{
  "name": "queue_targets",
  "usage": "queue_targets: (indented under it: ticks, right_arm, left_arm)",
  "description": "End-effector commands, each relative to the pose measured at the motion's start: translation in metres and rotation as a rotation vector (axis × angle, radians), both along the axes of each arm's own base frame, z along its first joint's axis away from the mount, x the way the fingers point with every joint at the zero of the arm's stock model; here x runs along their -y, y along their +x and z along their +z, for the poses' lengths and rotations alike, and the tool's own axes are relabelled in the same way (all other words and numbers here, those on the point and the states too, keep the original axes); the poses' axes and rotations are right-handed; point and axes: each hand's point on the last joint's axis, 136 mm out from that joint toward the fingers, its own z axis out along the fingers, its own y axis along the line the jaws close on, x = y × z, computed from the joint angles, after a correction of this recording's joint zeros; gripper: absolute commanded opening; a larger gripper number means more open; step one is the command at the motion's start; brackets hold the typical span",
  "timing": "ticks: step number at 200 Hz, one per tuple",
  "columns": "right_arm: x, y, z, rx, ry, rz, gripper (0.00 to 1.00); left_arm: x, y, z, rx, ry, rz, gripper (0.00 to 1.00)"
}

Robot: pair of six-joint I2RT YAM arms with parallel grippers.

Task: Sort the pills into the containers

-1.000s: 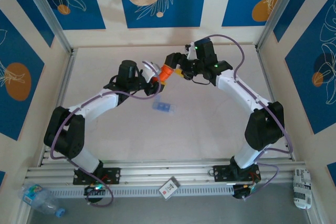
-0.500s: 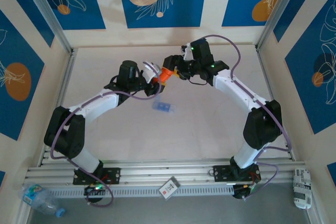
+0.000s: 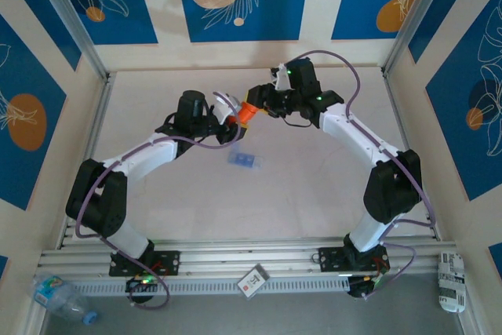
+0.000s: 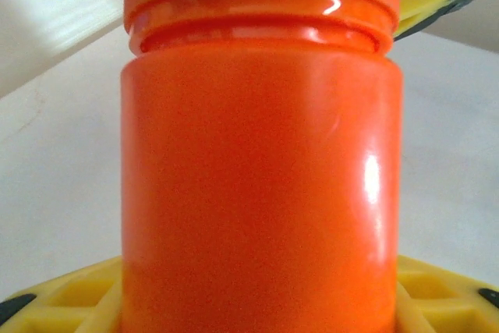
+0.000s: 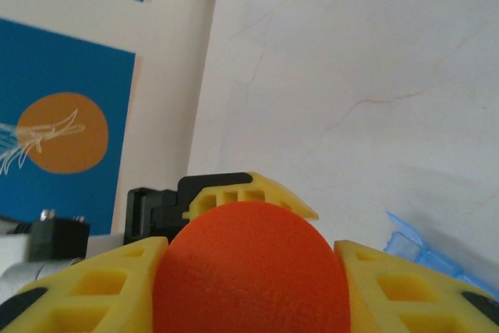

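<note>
White table (image 3: 314,186); blue containers (image 3: 244,160) flat, contents indiscernible

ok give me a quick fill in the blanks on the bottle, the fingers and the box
1. The left fingers hold the ___ bottle.
2. The cap sits between the ___ arm's fingers.
3. The box lying on the table is translucent ___.

Missing words: orange; right; blue
</note>
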Motion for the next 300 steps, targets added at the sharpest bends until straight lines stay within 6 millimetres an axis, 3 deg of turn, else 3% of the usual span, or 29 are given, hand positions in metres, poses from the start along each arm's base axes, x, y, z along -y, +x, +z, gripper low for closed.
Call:
queue_targets:
  ticks: [1,32,56,93,164,177,197,214,251,300]
  right_arm:
    - [0.005,-0.005,0.03,0.211,0.029,0.141,0.34]
    - [0.014,-0.027,0.064,0.473,0.1,0.367,0.36]
    - [0.028,-0.031,0.078,0.512,0.143,0.407,0.36]
    - [0.037,-0.029,0.077,0.49,0.176,0.392,0.35]
    - [0.019,-0.042,0.062,0.479,0.095,0.41,0.35]
    - [0.013,-0.041,0.059,0.465,0.066,0.399,0.42]
    - [0.012,-0.034,0.06,0.438,0.05,0.337,0.69]
    - [0.018,-0.025,0.068,0.405,0.056,0.256,0.81]
    - [0.033,-0.014,0.08,0.288,0.101,0.082,0.87]
    - [0.048,0.001,0.045,-0.003,0.086,-0.161,0.87]
  left_arm:
    - [0.01,-0.015,0.044,0.008,-0.137,-0.131,0.0]
    - [0.011,-0.043,0.062,-0.12,-0.251,-0.277,0.0]
    - [0.012,-0.055,0.068,-0.189,-0.314,-0.344,0.0]
    - [0.014,-0.056,0.065,-0.216,-0.322,-0.358,0.0]
    - [0.014,-0.043,0.066,-0.186,-0.32,-0.303,0.0]
    - [0.014,-0.039,0.066,-0.167,-0.315,-0.278,0.0]
    - [0.012,-0.03,0.064,-0.137,-0.298,-0.233,0.0]
    - [0.008,-0.023,0.06,-0.096,-0.264,-0.183,0.0]
    - [-0.005,-0.003,0.05,0.038,-0.155,-0.044,0.0]
    - [-0.02,0.014,0.039,0.193,-0.022,0.095,0.0]
